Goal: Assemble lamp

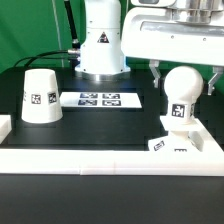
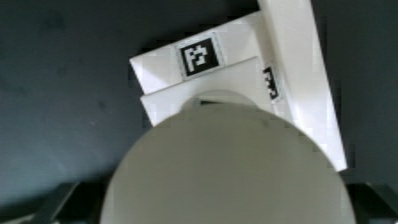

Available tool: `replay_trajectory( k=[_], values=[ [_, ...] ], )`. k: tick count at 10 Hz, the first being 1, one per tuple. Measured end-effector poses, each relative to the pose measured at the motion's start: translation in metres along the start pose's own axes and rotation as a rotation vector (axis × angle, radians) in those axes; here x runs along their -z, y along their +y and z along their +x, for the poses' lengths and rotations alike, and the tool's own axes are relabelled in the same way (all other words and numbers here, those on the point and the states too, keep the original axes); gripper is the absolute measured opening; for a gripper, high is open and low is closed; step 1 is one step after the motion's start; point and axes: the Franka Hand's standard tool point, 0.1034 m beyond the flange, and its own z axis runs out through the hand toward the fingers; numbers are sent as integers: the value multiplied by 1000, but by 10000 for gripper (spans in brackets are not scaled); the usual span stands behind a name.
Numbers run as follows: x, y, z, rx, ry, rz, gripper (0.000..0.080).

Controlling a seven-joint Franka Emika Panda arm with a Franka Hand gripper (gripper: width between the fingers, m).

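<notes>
1. Here, the end effector hangs at the exterior view's right, on the near side. Its fingers are spread wide, one on either side of the bulb. We note contact at each side, and we see it gripping the bulb.
2. The bulb stands upright, its tagged stem down on the base. We cannot tell whether the stem is fully seated.
3. The base sits in the near right corner of the dark surface, against the white rail that borders it.
4. In the wrist view the bulb fills most of the frame and is blurred. Beyond it we see the base showing two tags, alongside the rail.
5. The shade stands wide end down at the exterior view's left, well apart from the bulb, with a tag facing us.
6. The marker board lies flat between the shade and the bulb, just in front of the arm's pedestal.
</notes>
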Motion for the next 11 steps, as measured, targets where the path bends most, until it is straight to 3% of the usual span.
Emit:
replay_trajectory(
  k=[3, 6, 7, 8, 11],
  values=[
    [0, 0, 0, -287, -8, 6, 580],
    [0, 0, 0, -393, -13, 11, 580],
    [0, 0, -1, -385, -13, 11, 580],
    [-1, 0, -1, -364, -13, 11, 675],
    [-1, 1, 0, -236, -13, 18, 699]
  ],
)
